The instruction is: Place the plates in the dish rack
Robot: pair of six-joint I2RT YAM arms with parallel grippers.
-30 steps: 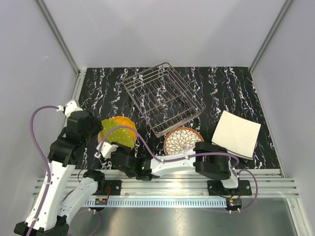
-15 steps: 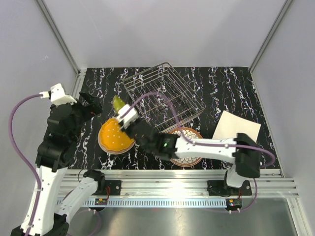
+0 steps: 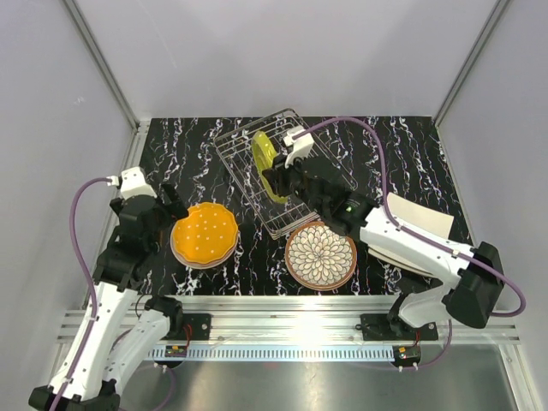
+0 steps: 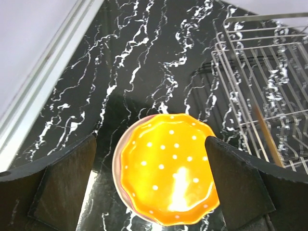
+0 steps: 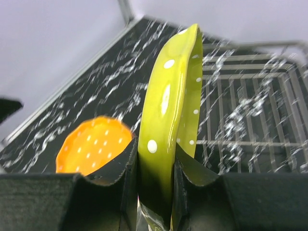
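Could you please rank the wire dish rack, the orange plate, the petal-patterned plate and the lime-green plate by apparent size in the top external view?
1. Silver wire dish rack, largest.
2. Orange scalloped plate and brown-rimmed white petal-patterned plate look alike; unranked.
3. Lime-green dotted plate, shown edge-on in the right gripper, smallest.

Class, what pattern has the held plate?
The plate is lime green, white-dotted; right wrist view.

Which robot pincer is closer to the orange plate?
Left. The left pincer is open right by the orange plate, pointing at it. The right pincer is farther off, over the dish rack, gripping the green plate on its edge.
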